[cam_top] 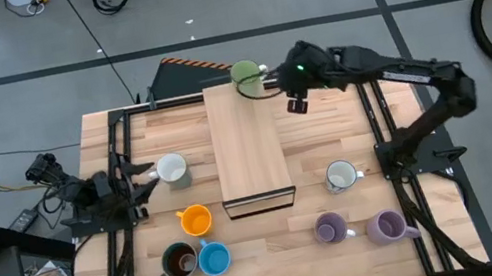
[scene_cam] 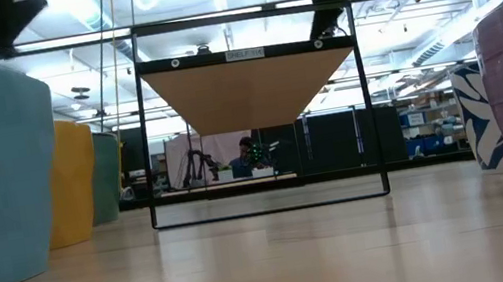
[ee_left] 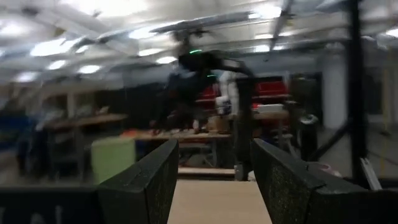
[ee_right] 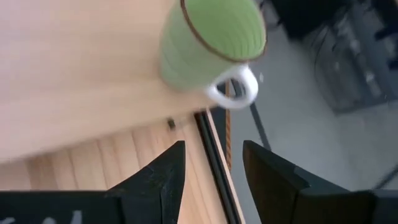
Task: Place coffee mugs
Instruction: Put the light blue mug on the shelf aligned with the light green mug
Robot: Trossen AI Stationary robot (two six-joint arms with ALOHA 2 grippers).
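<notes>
Green mug [cam_top: 246,74] on far end of wooden shelf [cam_top: 248,148], handle overhanging the edge | right claw [cam_top: 297,104] just beside it, fingers apart, empty, clear of handle | left claw [cam_top: 144,179] moving, part open, at desk [cam_top: 327,134] left edge, near white mug [cam_top: 173,171] | seven mugs on desk awaiting shelving.

One mug [cam_top: 246,74] is standing on the shelf [cam_top: 248,148] at its far end (the right hand [cam_top: 297,105] is hanging just beside), seven mugs are sitting on the bench [cam_top: 279,264].
</notes>
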